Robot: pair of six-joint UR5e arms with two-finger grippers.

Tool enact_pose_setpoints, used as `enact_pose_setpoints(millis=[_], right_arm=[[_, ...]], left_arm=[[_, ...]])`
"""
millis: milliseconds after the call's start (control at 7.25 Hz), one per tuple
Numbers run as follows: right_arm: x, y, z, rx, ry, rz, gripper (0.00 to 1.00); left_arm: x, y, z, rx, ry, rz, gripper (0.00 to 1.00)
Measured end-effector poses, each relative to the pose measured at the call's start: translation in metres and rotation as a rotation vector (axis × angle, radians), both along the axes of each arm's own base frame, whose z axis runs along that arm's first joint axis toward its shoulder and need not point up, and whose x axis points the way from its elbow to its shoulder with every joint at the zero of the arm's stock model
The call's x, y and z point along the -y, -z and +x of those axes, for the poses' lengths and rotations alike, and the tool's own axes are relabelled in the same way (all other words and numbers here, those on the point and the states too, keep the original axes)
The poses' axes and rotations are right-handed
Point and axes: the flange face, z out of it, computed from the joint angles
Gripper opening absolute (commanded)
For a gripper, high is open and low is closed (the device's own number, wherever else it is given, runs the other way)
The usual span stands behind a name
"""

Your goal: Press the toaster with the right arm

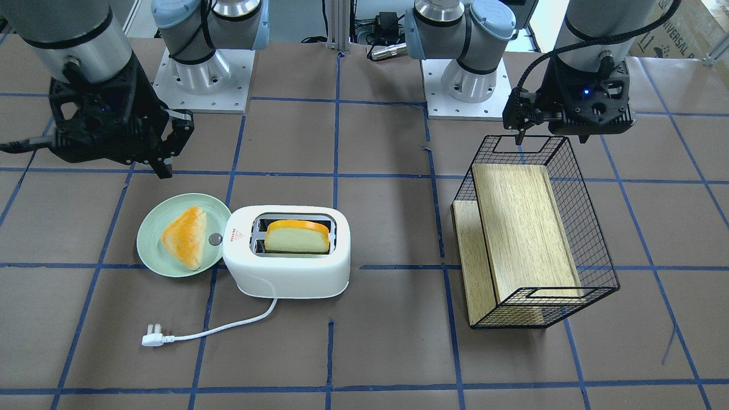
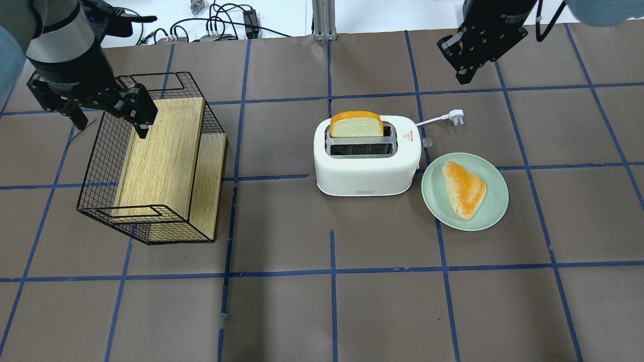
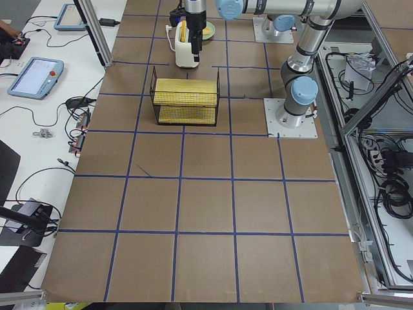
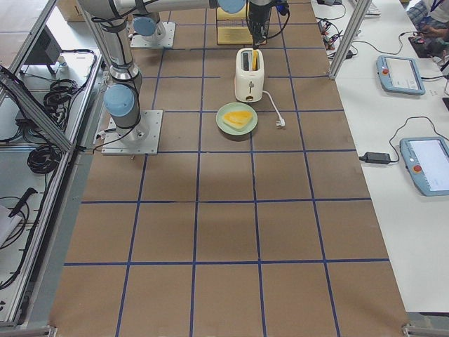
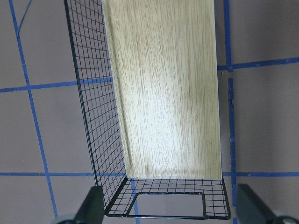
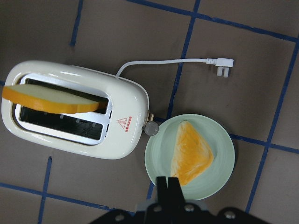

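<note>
- While the right hand (image 2: 464, 78) hangs high above the worktop (image 2: 322, 311), over the plate's side of the scene, its two fingers are pressed together with nothing between them. It is well apart from the toaster (image 2: 367, 171).
- The toaster stands a little right of the worktop's middle, its long side running left to right. Open brown surface lies to its near side and its left.
- A plate (image 2: 437, 201) sits just beside the toaster's right end.
- The toaster's shell is smooth white plastic with rounded corners. A slice of bread (image 2: 356, 124) (orange crust, pale face) stands up out of the far slot, and the near slot shows its metal grille.
- A grey round knob (image 2: 427, 143) juts from the toaster's right end, towards the plate.
- The thin white cord (image 2: 432, 120) runs off to the far right and ends in its plug (image 2: 455, 115), which lies flat.
- The plate is pale green, round and glossy, and carries a triangular golden pastry (image 2: 464, 190).
- On the left, the left hand (image 2: 110, 125) has its fingers spread wide and holds nothing. It hovers over the far end of a black wire basket (image 2: 100, 166).
- Light-grained wooden boards (image 2: 161, 156) show through the basket's mesh.
</note>
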Motion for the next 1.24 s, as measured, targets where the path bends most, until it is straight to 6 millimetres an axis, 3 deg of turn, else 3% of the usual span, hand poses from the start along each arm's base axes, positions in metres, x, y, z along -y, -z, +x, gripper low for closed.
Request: enact_pose_setpoints(millis=[138, 552, 1241], right_arm=[[-0.006, -0.004, -0.004, 0.004, 0.063, 0.004, 1.0], [-0.017, 0.014, -0.012, -0.001, 0.218, 0.087, 1.0], [-0.027, 0.039, -0.01, -0.013, 0.224, 0.117, 1.0]], left_arm=[[0.0, 0.0, 0.0, 0.0, 0.0, 0.0, 1.0], [0.0, 0.0, 0.0, 0.0, 0.0, -0.001, 1.0], [0.0, 0.0, 0.0, 0.0, 0.0, -0.001, 1.0]])
